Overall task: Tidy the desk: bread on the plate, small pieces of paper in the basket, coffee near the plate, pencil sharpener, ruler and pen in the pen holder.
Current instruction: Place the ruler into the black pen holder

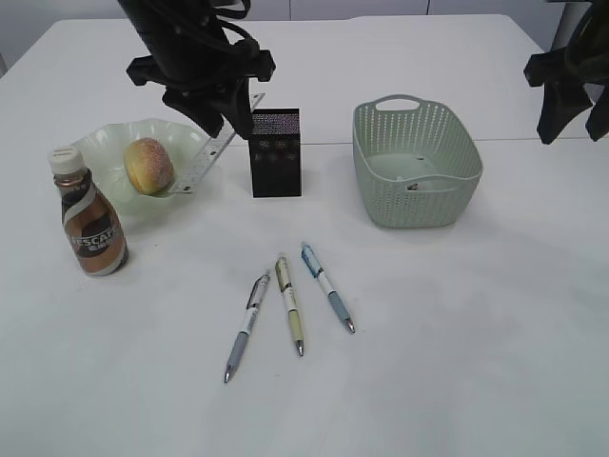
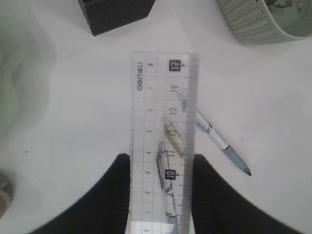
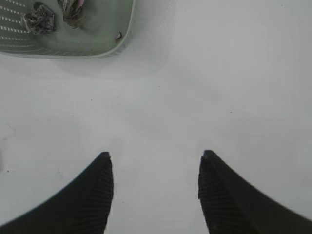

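Observation:
My left gripper (image 1: 221, 119) is shut on the clear ruler (image 1: 211, 155), which hangs slanted above the desk (image 1: 457, 362) between the plate (image 1: 105, 148) and the black mesh pen holder (image 1: 276, 152). In the left wrist view the ruler (image 2: 163, 122) sits flat between both fingers (image 2: 109, 195). The bread (image 1: 149, 164) lies on the plate, and the coffee (image 1: 90, 217) stands just in front of it. Three pens (image 1: 290, 305) lie on the desk. Small pieces of paper (image 3: 41, 19) lie in the basket (image 3: 92, 46). My right gripper (image 3: 155, 156) is open and empty. No pencil sharpener shows.
The basket (image 1: 416, 162) stands right of the pen holder. In the left wrist view the pen holder (image 2: 119, 14) is ahead to the left and the basket (image 2: 253, 24) ahead to the right, with one pen (image 2: 222, 144) beside the ruler.

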Tool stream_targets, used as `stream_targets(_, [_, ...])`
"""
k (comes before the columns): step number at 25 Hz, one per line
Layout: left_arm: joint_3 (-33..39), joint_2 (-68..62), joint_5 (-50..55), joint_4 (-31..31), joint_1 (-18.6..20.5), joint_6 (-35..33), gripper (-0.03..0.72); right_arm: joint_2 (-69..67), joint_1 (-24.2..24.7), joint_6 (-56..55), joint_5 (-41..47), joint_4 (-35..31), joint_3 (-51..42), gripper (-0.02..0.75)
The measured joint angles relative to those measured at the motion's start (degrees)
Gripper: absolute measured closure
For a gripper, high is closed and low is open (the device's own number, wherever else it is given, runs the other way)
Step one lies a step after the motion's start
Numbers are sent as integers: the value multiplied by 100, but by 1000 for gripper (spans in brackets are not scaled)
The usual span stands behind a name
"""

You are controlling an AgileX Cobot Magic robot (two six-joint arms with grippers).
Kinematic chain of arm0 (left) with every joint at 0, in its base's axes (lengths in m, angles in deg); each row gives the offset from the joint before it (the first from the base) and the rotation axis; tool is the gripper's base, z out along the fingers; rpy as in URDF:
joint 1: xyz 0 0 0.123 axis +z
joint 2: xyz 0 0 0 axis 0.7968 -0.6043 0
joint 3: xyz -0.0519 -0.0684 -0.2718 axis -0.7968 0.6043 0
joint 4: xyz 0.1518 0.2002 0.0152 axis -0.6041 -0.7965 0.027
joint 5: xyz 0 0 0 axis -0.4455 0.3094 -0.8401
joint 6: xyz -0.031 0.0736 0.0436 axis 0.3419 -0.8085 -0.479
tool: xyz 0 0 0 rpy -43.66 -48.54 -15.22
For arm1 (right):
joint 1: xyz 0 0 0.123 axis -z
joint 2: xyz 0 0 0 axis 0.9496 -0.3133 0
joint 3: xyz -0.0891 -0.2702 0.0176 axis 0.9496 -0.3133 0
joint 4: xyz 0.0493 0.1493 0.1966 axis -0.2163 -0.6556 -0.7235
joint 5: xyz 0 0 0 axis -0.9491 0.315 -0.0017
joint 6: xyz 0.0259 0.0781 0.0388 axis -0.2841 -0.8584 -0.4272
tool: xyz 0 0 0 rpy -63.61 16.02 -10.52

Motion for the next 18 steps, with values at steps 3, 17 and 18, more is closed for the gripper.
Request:
stream_targets(3, [0, 0, 0, -12, 4, -25, 429, 0, 0, 0, 0, 0, 0, 321])
stream_targets(17, [0, 0, 0, -21, 4, -84, 429, 0, 0, 0, 0, 0, 0, 321])
stream_targets(18, [0, 2, 0, -21, 4, -84, 429, 0, 0, 0, 0, 0, 0, 321])
